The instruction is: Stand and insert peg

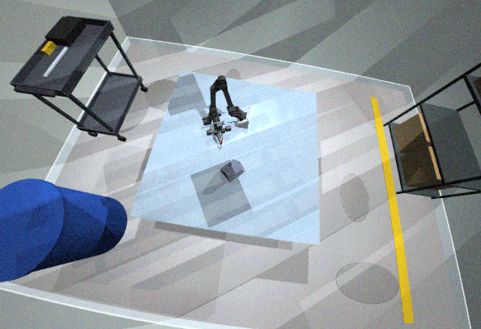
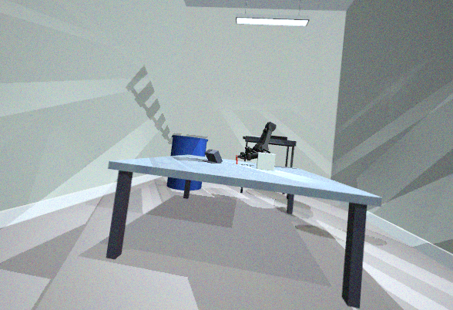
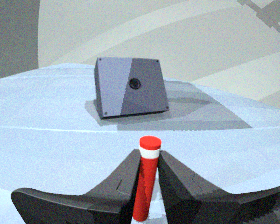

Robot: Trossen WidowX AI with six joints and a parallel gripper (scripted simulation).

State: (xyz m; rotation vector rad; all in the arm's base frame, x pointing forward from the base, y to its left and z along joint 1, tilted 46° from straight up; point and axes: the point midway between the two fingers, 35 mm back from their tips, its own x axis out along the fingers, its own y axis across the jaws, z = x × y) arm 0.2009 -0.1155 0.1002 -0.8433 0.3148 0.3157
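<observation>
The red peg (image 1: 221, 142) (image 2: 236, 160) (image 3: 146, 187) stands about upright, its white band near the top end. My gripper (image 3: 148, 155) is shut on the peg just below the band, with the plain end pointing down. Whether that end touches the table (image 1: 286, 151) (image 2: 246, 180) I cannot tell. The grey sloped panel (image 1: 232, 170) (image 2: 213, 156) (image 3: 111, 90) stands on the table beyond the peg, its face towards the wrist camera. Its one dark hole (image 3: 135, 83) is near the middle of the face, well apart from the peg.
A pale box (image 2: 266, 161) stands on the table beside the arm. Off the table are a blue drum (image 1: 82, 217) (image 2: 189, 146), a dark cart (image 1: 86, 55) and a shelf rack (image 1: 450, 143). A shadow lies around the panel.
</observation>
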